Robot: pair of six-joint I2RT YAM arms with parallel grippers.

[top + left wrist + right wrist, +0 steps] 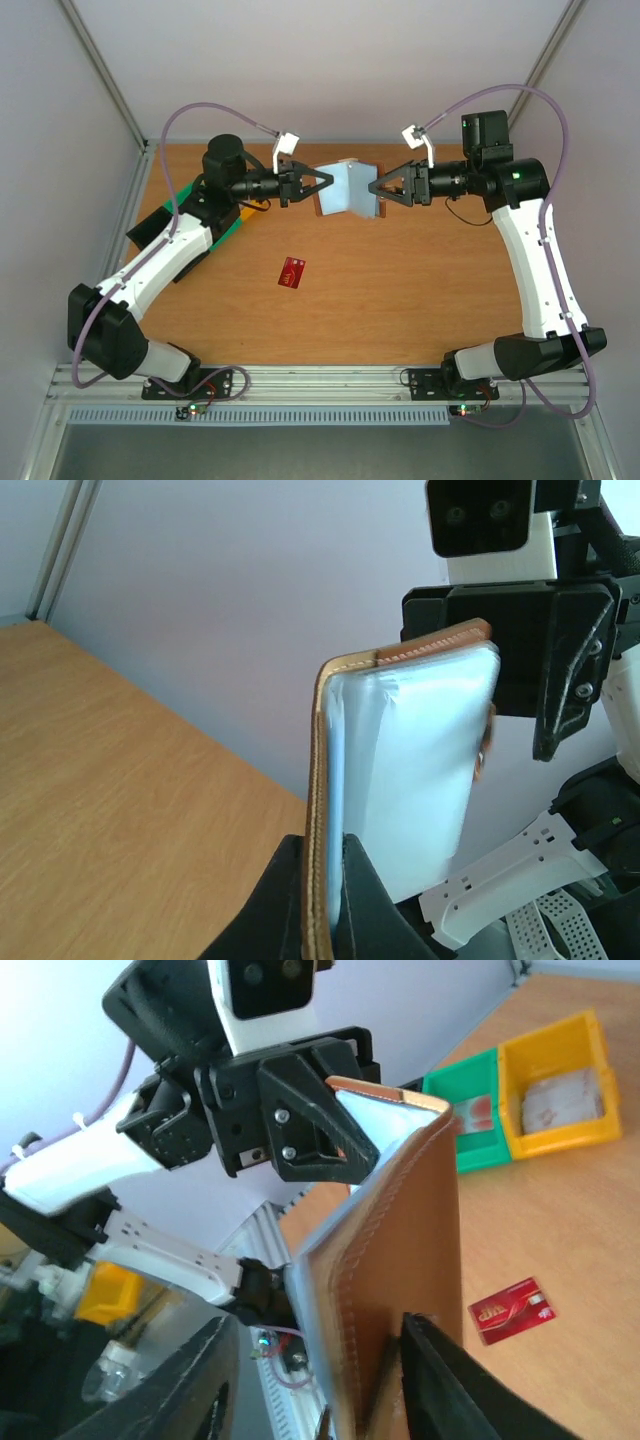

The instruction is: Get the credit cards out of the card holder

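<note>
Nearest to the top camera stand the left arm's base [195,383] and the right arm's base [465,382], bolted at the near edge of the table [420,290]. A little further in, one red credit card [292,271] lies flat and alone on the wood. It is slightly tilted and well apart from both arms. It carries a pale marking, but the letters are too small to read in any view. Behind it on the left, partly under the left arm, a green bin [468,1110] and a yellow bin [555,1085] stand side by side, touching. Something pale with reddish spots lies in the yellow one, too blurred to name. Further back, the card holder [350,190] is up in the air above the table, opened like a book. Its pale grey-blue inside faces the top camera and its brown outside faces away. The left fingers [275,915] are closed tightly on the edge of its left flap, pinching the brown cover and the pale pocket together. The right fingers [450,1380] stand apart around the right flap. One rests against the stitched brown outside, and the other is clear of the pale side with a gap showing. Whether any card sits in the pockets, I cannot tell.
</note>
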